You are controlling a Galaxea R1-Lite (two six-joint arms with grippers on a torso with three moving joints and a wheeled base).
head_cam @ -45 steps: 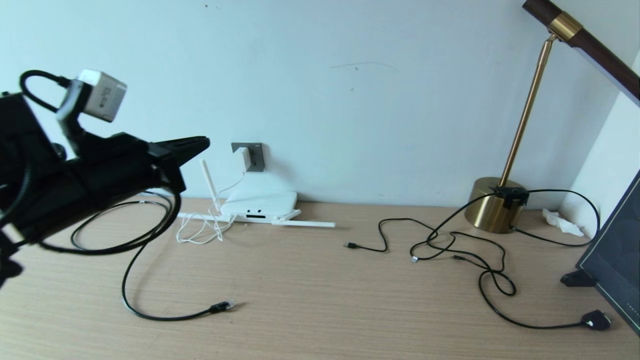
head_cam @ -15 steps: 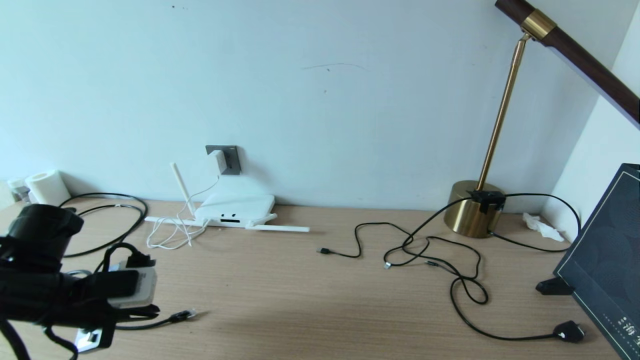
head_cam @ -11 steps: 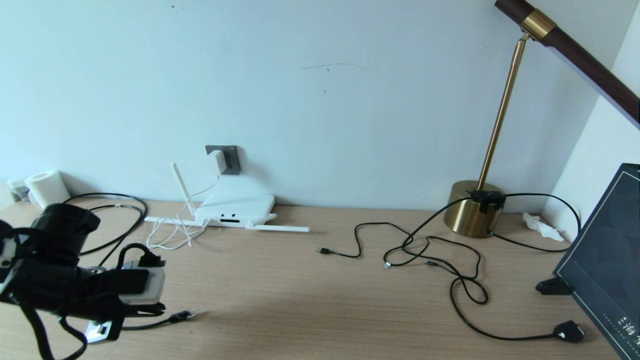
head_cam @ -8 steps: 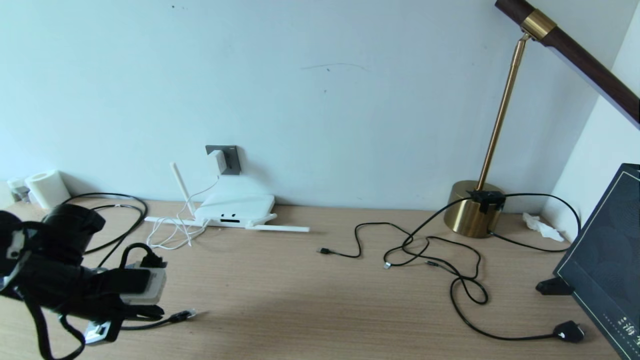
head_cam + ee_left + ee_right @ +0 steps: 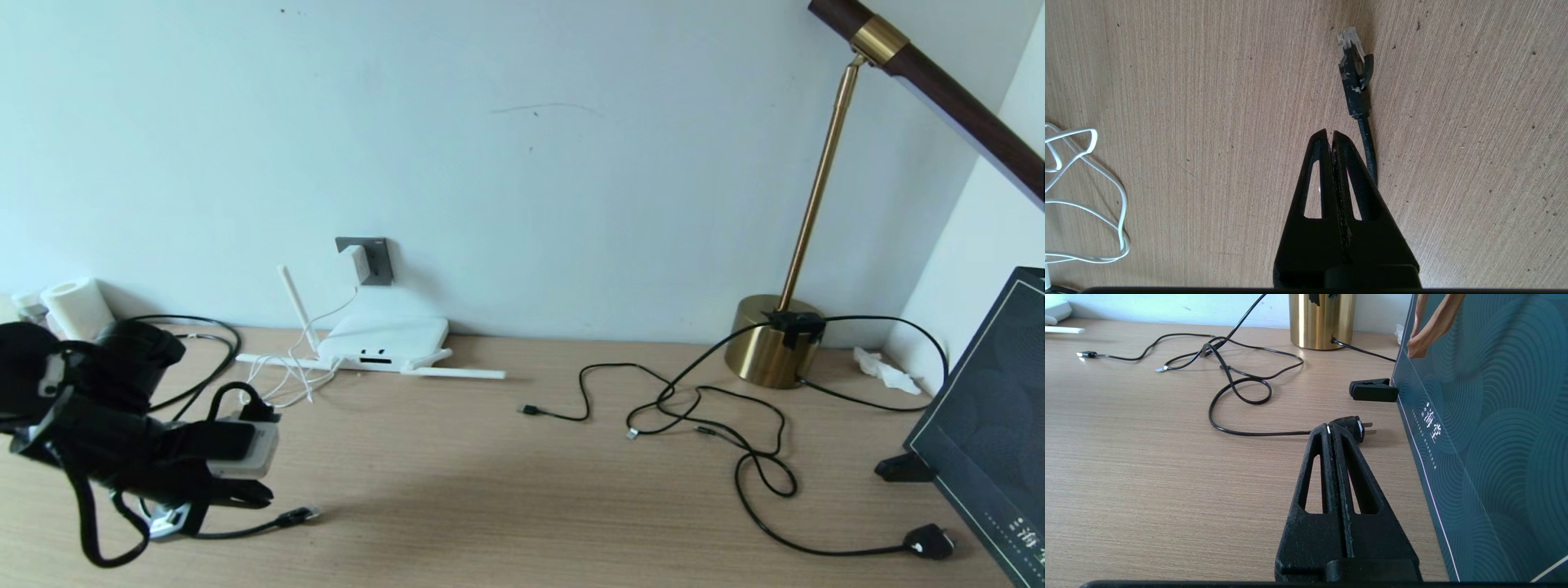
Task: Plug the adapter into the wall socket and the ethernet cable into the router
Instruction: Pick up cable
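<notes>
Two claws clenched empty | left claw (image 5: 1332, 134) beside ethernet cable (image 5: 1354, 77) | black cords rightward

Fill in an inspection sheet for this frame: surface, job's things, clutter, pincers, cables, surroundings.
Surface: wooden desk, against a pale wall.
Job's things: adapter already in the socket; router below it, flat on the desk; ethernet cable loose, its clear tip lying on the desk, not in the router.
Clutter: paper roll far left; crumpled tissue far right.
Pincers: left pincer shut, empty, just above the cable behind its plug; right pincer shut, empty, low over the desk near a black plug.
Cables: tangled thin black cords; coiled white cord.
Surroundings: brass lamp; dark board on the right.
</notes>
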